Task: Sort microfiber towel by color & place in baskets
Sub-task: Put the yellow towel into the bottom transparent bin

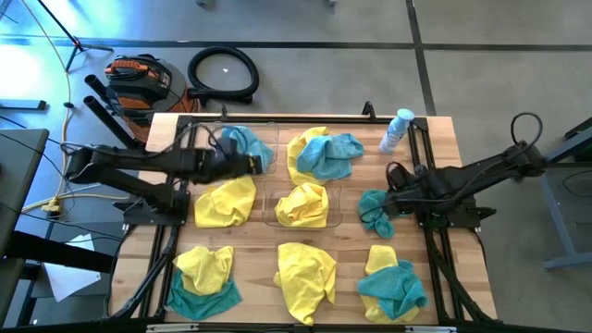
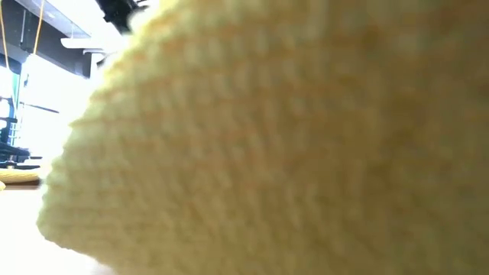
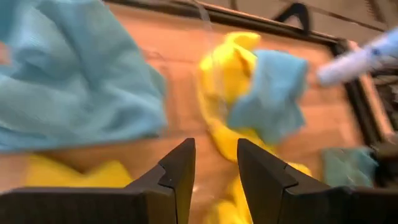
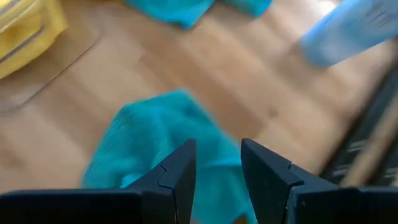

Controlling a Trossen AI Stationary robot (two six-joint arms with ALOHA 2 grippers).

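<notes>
your low camera is blocked by a yellow towel (image 2: 267, 145) pressed up against it. at the table's near edge lie heaps of yellow and teal towels (image 1: 203, 273). mid-table, your left gripper (image 3: 214, 171) hovers with fingers slightly apart, nothing between them, beside a teal towel (image 1: 248, 146); a clear basket (image 1: 277, 199) holds a yellow towel there. your right gripper (image 4: 217, 168), fingers parted and empty, hangs over another teal towel (image 4: 161, 143). farther off stands a spray bottle (image 1: 398, 128).

Both claws (image 3: 214, 165) (image 4: 217, 165) slightly parted, empty.
</notes>
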